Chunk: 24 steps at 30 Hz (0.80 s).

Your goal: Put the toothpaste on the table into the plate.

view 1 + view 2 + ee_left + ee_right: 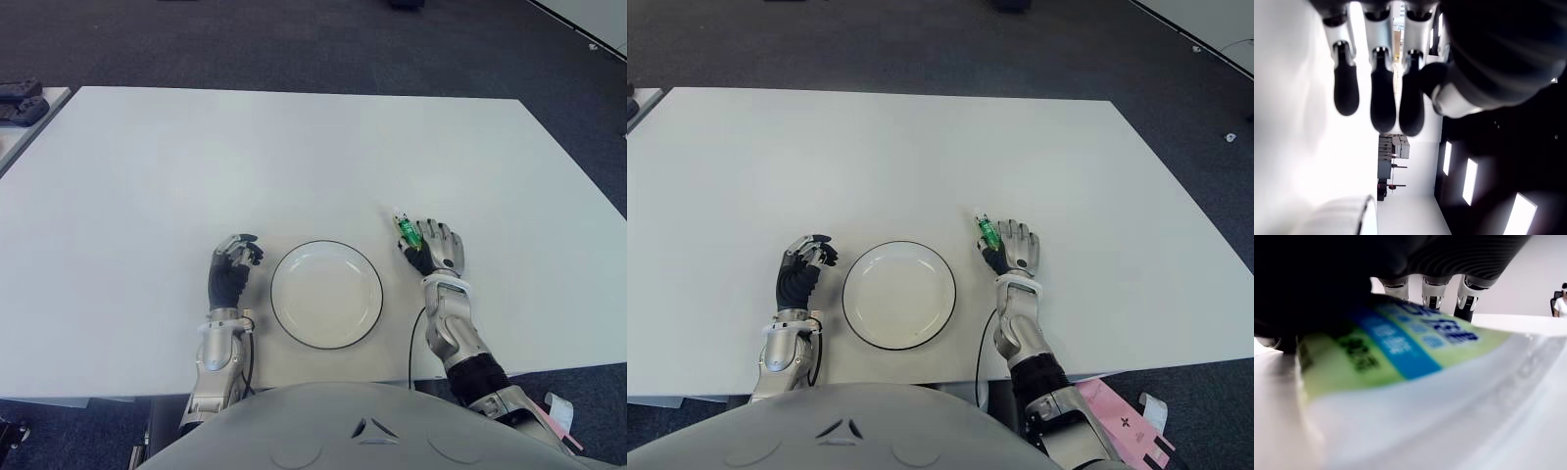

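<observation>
The toothpaste (405,228), a green and white tube, lies on the white table (294,166) just right of the empty white plate (277,294) with its dark rim. My right hand (436,247) covers the tube's near end. Much of the tube shows beyond the thumb. In the right wrist view the toothpaste (1400,357) fills the space under the palm, the fingers (1431,291) come down on its far side and the thumb sits on the near side. My left hand (233,262) shows left of the plate, its fingers (1382,93) curled and holding nothing.
Dark objects (20,98) lie on a side table at the far left. A black cable (416,338) runs off the table's near edge beside my right forearm. Pink paper (1127,421) lies on the floor at the lower right. A person (1562,303) sits far off.
</observation>
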Tool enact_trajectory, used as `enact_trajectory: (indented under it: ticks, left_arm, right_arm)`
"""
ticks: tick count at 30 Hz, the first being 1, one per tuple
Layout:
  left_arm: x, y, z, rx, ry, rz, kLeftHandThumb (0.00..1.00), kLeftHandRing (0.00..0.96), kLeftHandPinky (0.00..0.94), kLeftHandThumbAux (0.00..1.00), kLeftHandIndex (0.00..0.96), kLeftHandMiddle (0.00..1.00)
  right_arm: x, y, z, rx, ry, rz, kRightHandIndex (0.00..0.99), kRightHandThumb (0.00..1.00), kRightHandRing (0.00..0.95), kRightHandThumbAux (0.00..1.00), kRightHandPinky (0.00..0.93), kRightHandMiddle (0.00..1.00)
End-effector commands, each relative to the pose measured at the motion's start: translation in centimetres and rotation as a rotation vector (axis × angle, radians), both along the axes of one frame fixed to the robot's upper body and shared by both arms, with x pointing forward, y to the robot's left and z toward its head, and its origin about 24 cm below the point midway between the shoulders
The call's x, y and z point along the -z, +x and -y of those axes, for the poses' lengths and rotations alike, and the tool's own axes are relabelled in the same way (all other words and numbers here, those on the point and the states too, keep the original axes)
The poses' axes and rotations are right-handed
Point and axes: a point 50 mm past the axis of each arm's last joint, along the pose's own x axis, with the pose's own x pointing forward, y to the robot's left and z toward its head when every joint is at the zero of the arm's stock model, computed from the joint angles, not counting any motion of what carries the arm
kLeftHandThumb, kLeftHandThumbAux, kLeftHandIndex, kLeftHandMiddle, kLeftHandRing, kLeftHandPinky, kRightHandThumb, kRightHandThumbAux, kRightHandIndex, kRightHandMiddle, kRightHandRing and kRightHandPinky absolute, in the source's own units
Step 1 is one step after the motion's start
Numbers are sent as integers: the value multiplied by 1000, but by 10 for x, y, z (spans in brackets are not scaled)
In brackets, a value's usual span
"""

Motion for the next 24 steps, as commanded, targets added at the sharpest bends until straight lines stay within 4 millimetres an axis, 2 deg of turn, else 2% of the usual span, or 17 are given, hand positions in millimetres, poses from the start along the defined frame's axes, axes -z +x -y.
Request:
enact_trajectory:
  ticks: [1, 13, 24]
  left_arm:
    - [15, -10, 10, -31, -59, -99, 701, 571, 541, 717, 431, 579]
    - [14, -11, 8, -38, -63, -103, 701, 566, 541, 718, 430, 575]
    - [13, -11, 7, -46, -57, -113, 701, 566, 544, 718, 430, 573]
  right_arm:
    - [49, -33, 15, 111, -39, -299, 0, 559, 0, 133, 0, 0]
    - [62, -34, 22, 150, -149, -315, 0, 568, 0, 183, 0, 0]
    - [66, -40, 34, 164, -173, -207, 0, 595, 0, 251, 0, 0]
